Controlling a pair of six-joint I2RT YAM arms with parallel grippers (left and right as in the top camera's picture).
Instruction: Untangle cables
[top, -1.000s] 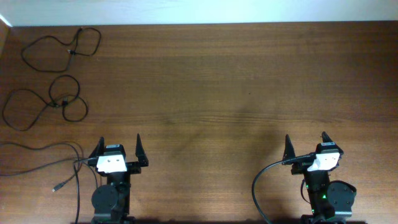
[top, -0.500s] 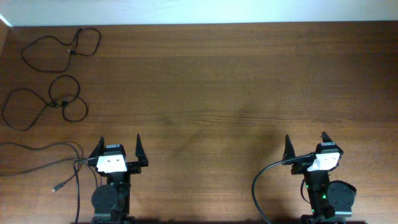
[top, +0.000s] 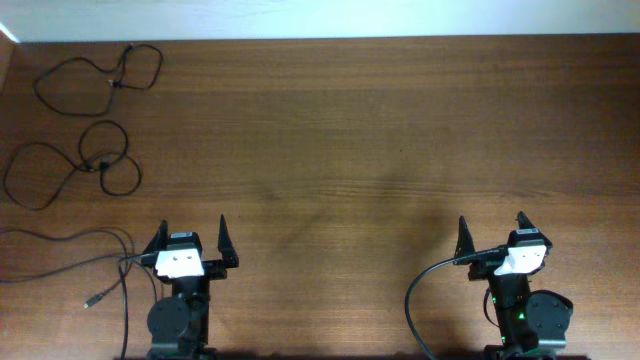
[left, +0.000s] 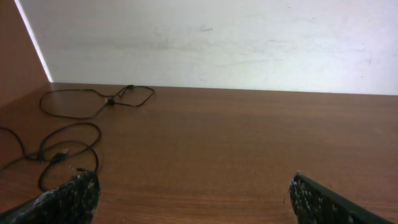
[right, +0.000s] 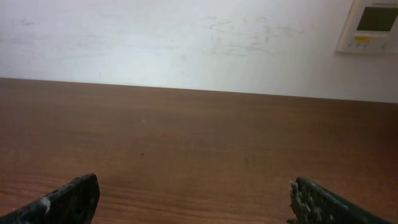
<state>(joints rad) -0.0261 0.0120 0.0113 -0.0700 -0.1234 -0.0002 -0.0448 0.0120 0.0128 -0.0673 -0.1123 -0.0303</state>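
Thin black cables lie as separate loose loops at the table's far left. One cable (top: 100, 78) lies at the back left corner, also in the left wrist view (left: 99, 102). A second cable (top: 85, 165) lies in front of it, also in the left wrist view (left: 59, 149). A third cable (top: 70, 255) with a small plug end runs beside the left arm's base. My left gripper (top: 192, 234) is open and empty at the front left, right beside the nearest cable. My right gripper (top: 492, 228) is open and empty at the front right.
A white wall (right: 186, 43) stands behind the brown wooden table (top: 380, 140), with a small white control panel (right: 372, 25) on it at the right. A thicker black cable (top: 425, 290) curves by the right arm's base.
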